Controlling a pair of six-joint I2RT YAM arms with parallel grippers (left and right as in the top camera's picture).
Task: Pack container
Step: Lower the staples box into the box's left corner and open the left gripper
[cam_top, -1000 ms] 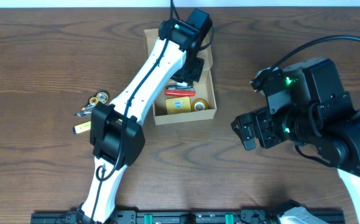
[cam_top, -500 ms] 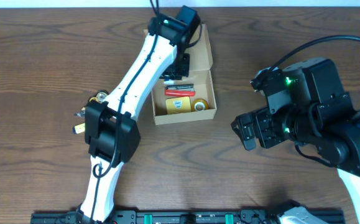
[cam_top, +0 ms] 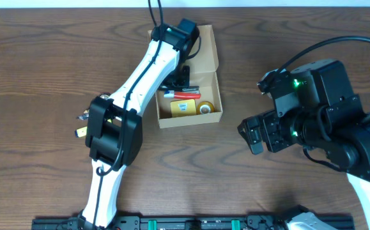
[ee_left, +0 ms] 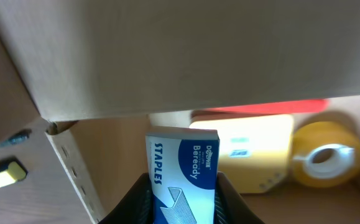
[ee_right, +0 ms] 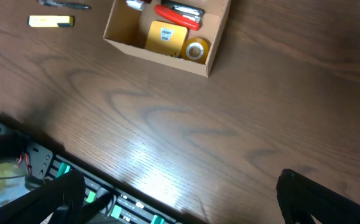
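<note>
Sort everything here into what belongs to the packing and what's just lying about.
Packing: container, staples box in the left fingers, and the tape roll, yellow pad and red tool inside it.
Lying about: yellow marker on the table, outside the container, possibly still to pack; right fingers, open and idle.

From above, the light is bright and even, with only a soft shadow under my left arm (cam_top: 143,73) beside the box (cam_top: 209,51). My right wrist view shows pale glare on the table (ee_right: 148,168) on the near side of the box, and my fingers (ee_right: 329,202) are dark blurs. Looking into the box, the staples packet (ee_left: 183,168) reads sharp, while the tape roll (ee_left: 326,155) behind it is hazy.
</note>
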